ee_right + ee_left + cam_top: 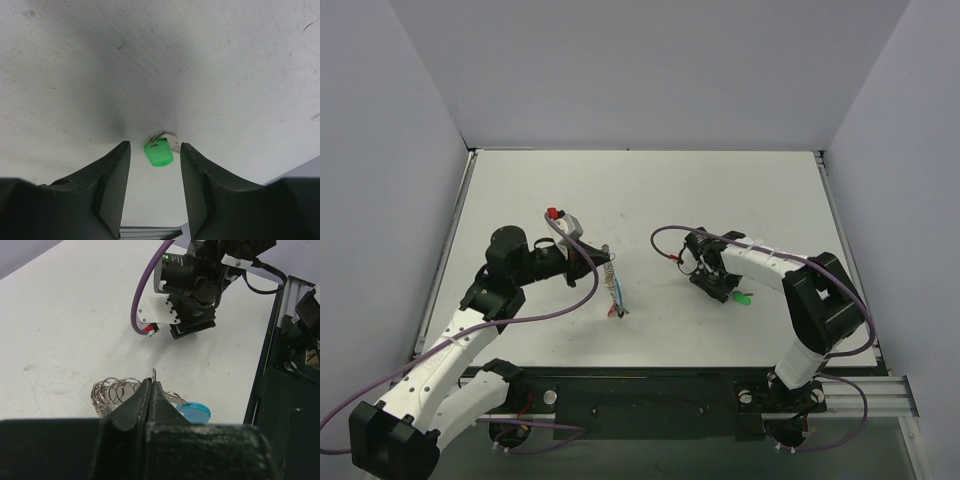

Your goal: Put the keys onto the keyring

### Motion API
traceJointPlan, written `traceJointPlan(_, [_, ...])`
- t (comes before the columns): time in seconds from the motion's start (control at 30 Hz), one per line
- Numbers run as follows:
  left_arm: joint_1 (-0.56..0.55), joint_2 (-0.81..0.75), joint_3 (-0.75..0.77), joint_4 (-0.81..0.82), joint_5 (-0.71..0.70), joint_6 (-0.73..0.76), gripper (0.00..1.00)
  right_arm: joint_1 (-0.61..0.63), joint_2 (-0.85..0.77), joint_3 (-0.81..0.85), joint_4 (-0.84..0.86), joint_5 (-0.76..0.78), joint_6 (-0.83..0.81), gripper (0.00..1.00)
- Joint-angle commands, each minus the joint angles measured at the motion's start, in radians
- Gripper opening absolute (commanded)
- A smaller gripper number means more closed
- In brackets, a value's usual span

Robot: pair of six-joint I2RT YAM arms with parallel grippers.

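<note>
The keyring (611,283), a bunch of silvery wire loops (112,391) with a light-blue tag (196,413), is near the table's middle, left of centre. My left gripper (584,260) is shut on one thin wire loop of it, which pokes up between the tips (151,382). One of the keys, with a bright green head (159,153) on a small silver ring, lies flat on the table (744,298). My right gripper (154,146) is low over it and open, a finger on either side of the green head without touching it.
The right arm's wrist and camera (192,285) point down at the white table (640,190). A black base rail (640,395) runs along the near edge. Grey walls enclose the left, back and right sides.
</note>
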Motion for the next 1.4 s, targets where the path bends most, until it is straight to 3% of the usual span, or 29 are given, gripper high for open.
traceJointPlan(0.0, [0.003,-0.016,0.056,0.035,-0.002,0.012,0.0,0.01,0.022,0.03,-0.032,0.057,0.016,0.4])
traceJointPlan(0.5, [0.003,-0.014,0.054,0.043,0.009,0.012,0.0,0.018,0.055,0.04,-0.029,0.117,0.017,0.38])
traceJointPlan(1.37, [0.003,-0.013,0.051,0.044,0.009,0.012,0.0,0.016,0.058,0.044,-0.031,0.132,0.02,0.24])
